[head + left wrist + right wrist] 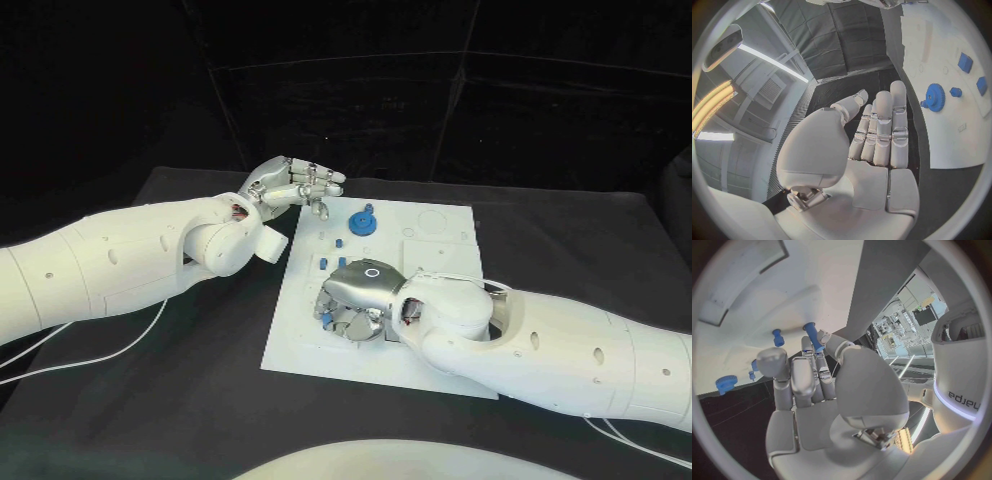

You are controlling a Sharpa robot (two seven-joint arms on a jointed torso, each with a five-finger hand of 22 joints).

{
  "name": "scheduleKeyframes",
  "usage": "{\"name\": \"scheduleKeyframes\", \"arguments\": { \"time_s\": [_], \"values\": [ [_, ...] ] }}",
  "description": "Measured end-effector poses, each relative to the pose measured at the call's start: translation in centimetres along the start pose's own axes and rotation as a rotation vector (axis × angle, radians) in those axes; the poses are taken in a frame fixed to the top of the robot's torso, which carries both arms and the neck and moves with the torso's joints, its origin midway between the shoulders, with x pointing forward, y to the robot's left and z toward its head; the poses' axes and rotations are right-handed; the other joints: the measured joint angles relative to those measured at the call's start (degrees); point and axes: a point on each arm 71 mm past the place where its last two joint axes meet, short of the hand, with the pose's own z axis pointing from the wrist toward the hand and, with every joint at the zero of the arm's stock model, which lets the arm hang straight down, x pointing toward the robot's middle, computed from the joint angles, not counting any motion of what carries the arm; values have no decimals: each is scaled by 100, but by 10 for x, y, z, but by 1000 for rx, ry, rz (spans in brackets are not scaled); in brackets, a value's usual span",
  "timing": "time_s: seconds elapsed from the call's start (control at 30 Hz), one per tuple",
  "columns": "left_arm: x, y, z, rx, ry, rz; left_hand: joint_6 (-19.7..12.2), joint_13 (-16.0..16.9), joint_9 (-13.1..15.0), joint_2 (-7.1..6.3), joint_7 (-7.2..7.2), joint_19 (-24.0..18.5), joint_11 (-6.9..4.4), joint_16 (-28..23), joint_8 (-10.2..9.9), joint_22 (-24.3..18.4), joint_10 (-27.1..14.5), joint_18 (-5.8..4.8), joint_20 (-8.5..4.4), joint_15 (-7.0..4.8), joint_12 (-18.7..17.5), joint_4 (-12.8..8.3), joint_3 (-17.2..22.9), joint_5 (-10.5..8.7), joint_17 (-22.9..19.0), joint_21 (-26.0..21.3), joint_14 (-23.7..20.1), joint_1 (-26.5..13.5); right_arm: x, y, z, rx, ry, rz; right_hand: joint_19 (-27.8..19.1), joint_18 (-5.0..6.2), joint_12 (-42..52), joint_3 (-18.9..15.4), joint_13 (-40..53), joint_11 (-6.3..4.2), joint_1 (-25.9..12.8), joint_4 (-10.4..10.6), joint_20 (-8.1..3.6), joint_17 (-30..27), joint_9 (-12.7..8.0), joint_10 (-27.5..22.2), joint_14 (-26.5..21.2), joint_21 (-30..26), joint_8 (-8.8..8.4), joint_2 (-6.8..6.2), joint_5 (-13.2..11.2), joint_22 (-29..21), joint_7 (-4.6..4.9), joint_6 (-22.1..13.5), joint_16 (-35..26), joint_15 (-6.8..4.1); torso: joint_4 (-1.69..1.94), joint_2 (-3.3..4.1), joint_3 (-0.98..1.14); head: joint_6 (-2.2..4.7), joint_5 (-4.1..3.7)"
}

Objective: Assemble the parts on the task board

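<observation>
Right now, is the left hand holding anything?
No. The left hand is open, fingers straight and empty, beside the task board.

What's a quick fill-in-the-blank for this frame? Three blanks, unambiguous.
1. The task board on the black table is ____ in colour.
2. The toothed gear on the board's far part is ____ in colour.
3. The left hand, at the board's far left corner with fingers stretched out, holds ____.

Missing words: white; blue; nothing.

Blue parts (364, 221) on white task board (433, 235), black table (188, 400).
</observation>
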Motion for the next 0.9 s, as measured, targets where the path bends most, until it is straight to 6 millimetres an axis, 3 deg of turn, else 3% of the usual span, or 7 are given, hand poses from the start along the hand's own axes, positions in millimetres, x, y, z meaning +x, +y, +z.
{"name": "scheduleKeyframes", "arguments": {
  "time_s": [0.1, 0.27, 0.4, 0.47, 0.57, 0.73, 0.9],
  "values": [
    [0, 0, 0, -2, 0, 0, 0, 0, 0, 0, 0, 0, 21, 0, 0, -6, -21, 0, 0, 0, 27, 0, 0, 0, -7, 0, 0, 0, 0, 0, 1, -4, -7, 2, -66, -1, -107, -19, -26, 48, -48, 19, 36, -87, -1, -159, 10, -105, -1, -48, 1, -148, 31, -76, -42, 11, 0, -1, -1, 3, -4],
    [0, 0, 0, -4, 1, 0, 0, 0, 0, 0, 0, 0, 21, 0, 0, -6, -21, 0, 0, 0, 27, 0, 0, 0, -7, 0, 0, 0, -1, -1, 0, -7, -20, 5, -362, 50, -336, -204, -30, 161, -189, 28, 113, -555, -29, -727, -84, -431, -38, -189, 53, -684, 82, -540, -362, 168, 0, -1, -1, 5, -5],
    [-1, 1, 0, -7, 0, 0, 0, 0, 0, 0, 0, 0, 21, 0, 0, -6, -21, 0, 0, 0, 27, 0, 0, 0, -7, 0, 0, 0, -2, -2, -2, -8, -38, 11, -575, 93, -435, -803, -10, 237, -297, 136, 204, -896, -28, -1327, -250, -732, -38, -297, 84, -1124, -3, -1209, -589, 227, -1, -2, 1, 8, -5],
    [-1, 1, 0, -8, 0, 0, 0, 0, 0, 0, 0, 0, 5, 0, 0, -6, -37, 0, 0, 0, 27, 0, 0, 0, -6, 0, 0, 0, -3, -4, -4, -9, -55, 18, -604, 184, -305, -1447, 21, 264, -216, 257, 233, -974, -15, -1542, -280, -825, -38, -216, 177, -1244, -29, -1443, -604, 257, -1, -2, 3, 16, -5],
    [-2, 1, 0, -10, -1, 0, 0, 0, 0, 0, 0, 0, 0, 0, 0, -6, -42, 0, 0, 0, 27, 0, 0, 0, -6, 0, 0, 0, -5, -6, -11, -10, -84, 29, -604, 181, -50, -2108, 34, 268, -15, 456, 233, -1038, -15, -1692, -279, -860, -37, -77, 245, -1310, -22, -1512, -604, 257, -1, -4, 5, 20, -20],
    [-3, 1, -1, -12, -4, 1, 0, 0, 0, 0, 0, 0, 0, 0, 0, -6, -42, 0, 0, 0, 27, 0, 0, 0, -6, 0, 0, 0, -11, -17, -39, 7, -131, 67, -601, 181, 283, -2440, 65, 206, 163, 619, 230, -1055, 11, -1638, -298, -860, -16, 28, 346, -1313, 30, -1346, -604, 236, -4, -8, 7, 21, -51],
    [-4, 1, -2, -14, -6, 2, 0, 0, 0, 0, 0, 0, 0, 0, 0, -5, -42, 0, 0, 0, 27, 0, 0, 0, -6, 0, 0, 0, -20, -40, -80, 89, -167, 147, -313, 180, 849, -2509, 192, 118, 211, 689, 130, -610, 72, -825, -105, -552, 175, 186, 467, -782, 94, -853, -262, 119, -10, -18, 3, 71, -185]
  ]
}}
